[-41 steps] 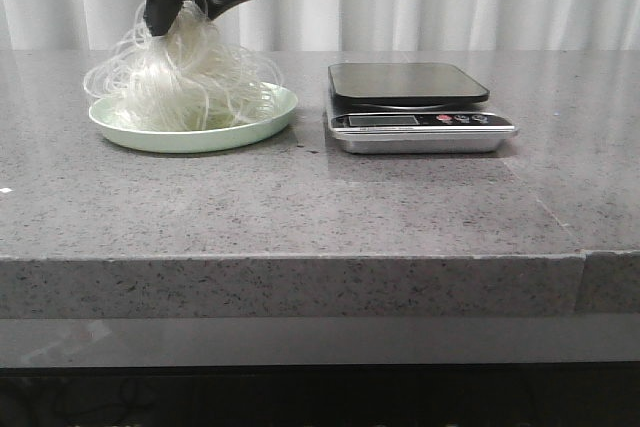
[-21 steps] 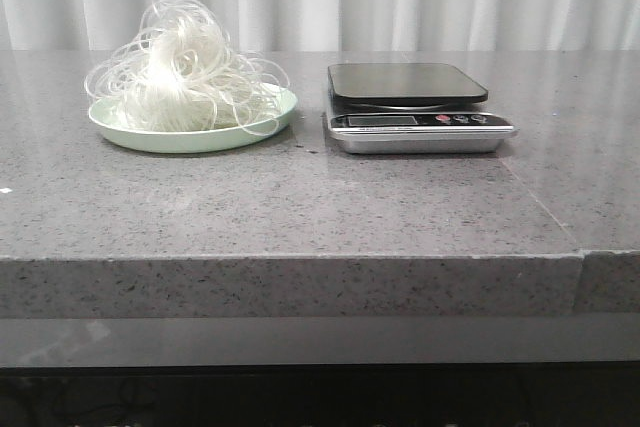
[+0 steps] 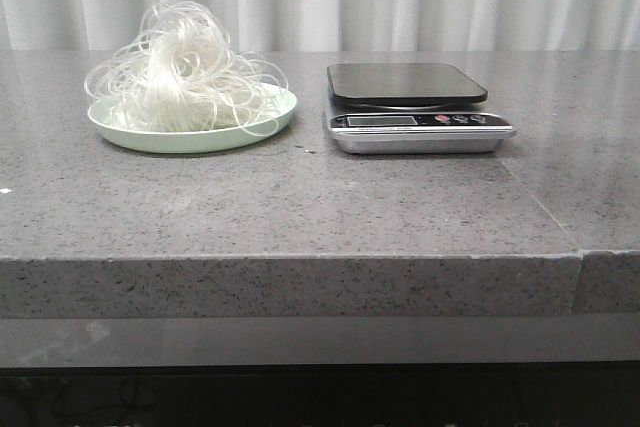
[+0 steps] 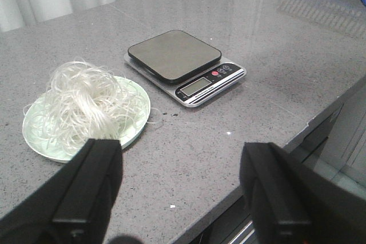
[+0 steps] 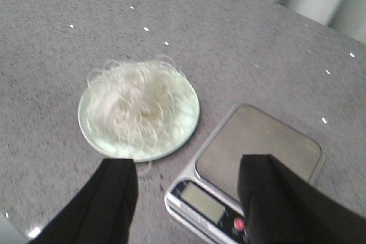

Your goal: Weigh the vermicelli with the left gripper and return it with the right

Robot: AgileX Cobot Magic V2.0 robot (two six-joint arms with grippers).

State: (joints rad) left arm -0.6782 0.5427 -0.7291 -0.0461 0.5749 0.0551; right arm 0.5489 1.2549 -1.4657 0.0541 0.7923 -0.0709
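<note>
Grey speckled stone worktop (image 3: 300, 207) before white curtains: we count one pale green plate (image 3: 250, 127), one vermicelli (image 3: 182, 67) tangle heaped on it, and one kitchen scale (image 3: 415, 107) just beside the plate, its platform bare. Compared with earlier, the black arm above the plate is out of the front view. Our left pincer (image 4: 177, 192) and right pincer (image 5: 186, 198) both hang spread apart, holding nothing

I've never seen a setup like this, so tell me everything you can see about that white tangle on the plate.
The vermicelli is a loose, fluffy heap of thin, translucent white strands, domed in the middle with stray loops spilling past the rim. It rests on a pale green plate, left of the scale on the grey stone table. Nothing else touches it.
</note>
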